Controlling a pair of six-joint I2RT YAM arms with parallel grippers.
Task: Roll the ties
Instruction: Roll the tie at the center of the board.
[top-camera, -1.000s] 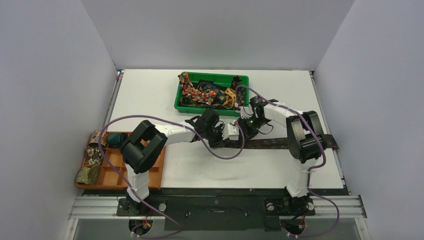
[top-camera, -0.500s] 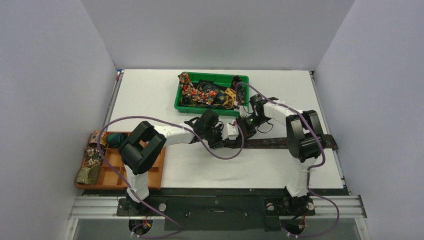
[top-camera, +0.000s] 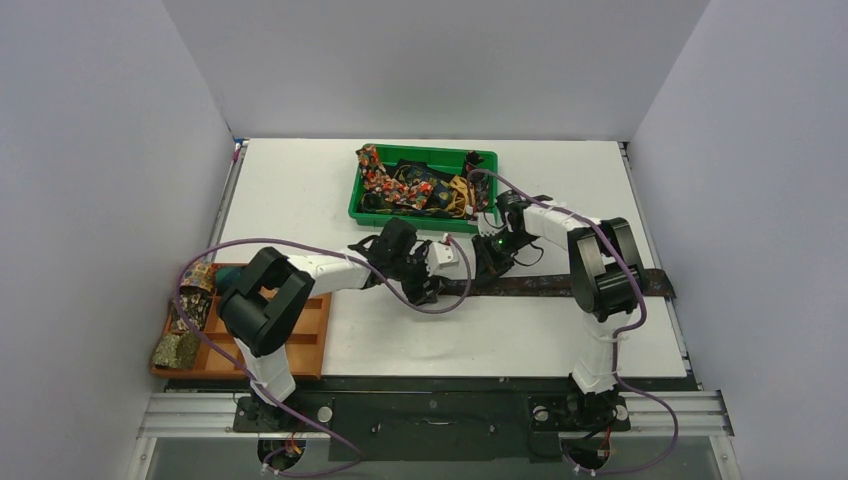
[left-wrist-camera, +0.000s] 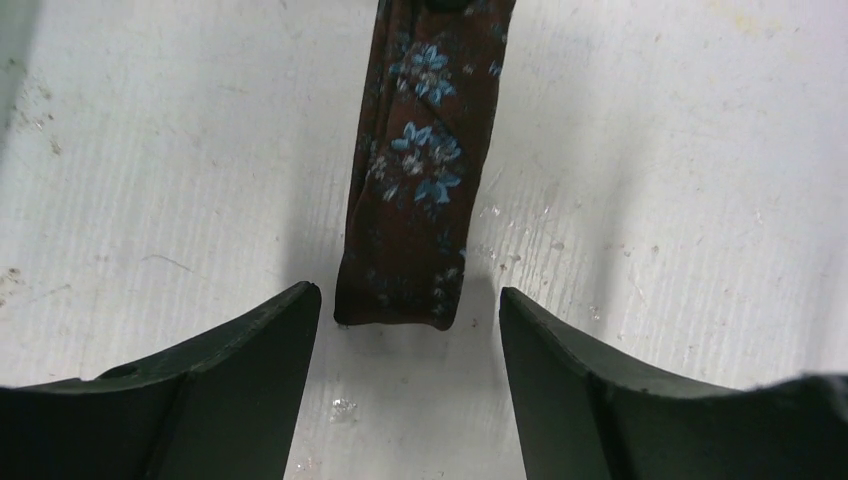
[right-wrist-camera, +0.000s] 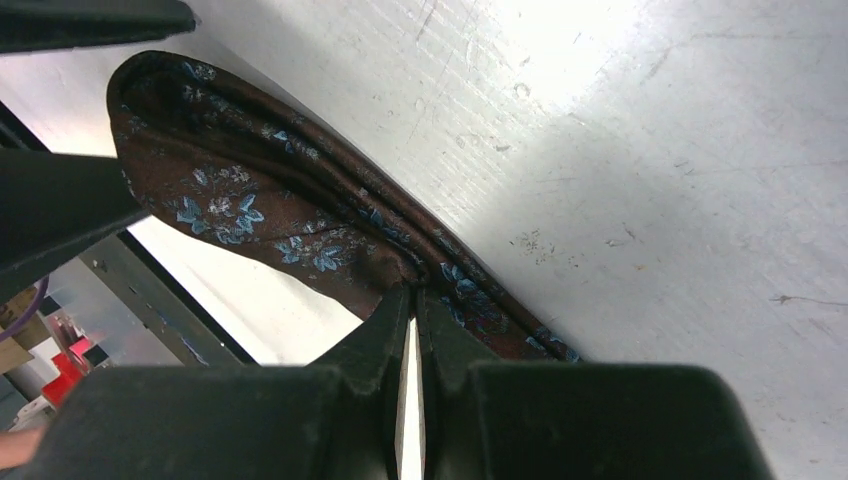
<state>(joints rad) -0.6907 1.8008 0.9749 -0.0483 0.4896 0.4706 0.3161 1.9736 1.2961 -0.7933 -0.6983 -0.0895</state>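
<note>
A dark brown tie with small blue flowers (top-camera: 570, 286) lies in a long strip across the table towards the right edge. Its left end is folded back on itself (left-wrist-camera: 408, 200). My left gripper (left-wrist-camera: 410, 294) is open, its fingers (left-wrist-camera: 250, 345) either side of that folded end and not touching it. My right gripper (right-wrist-camera: 413, 292) is shut on the tie, pinching the fabric just behind the fold (right-wrist-camera: 250, 200). In the top view the left gripper (top-camera: 437, 287) and the right gripper (top-camera: 487, 272) face each other over the tie's left end.
A green bin (top-camera: 487, 160) at the back holds several loose ties. An orange compartment tray (top-camera: 305, 335) at the left front edge holds rolled ties (top-camera: 185, 312) in its left cells. Purple cables (top-camera: 300, 247) loop over both arms.
My left gripper has opened, let go of the tie's end and drawn back to the left. The right gripper has shut on the tie beside the fold.
</note>
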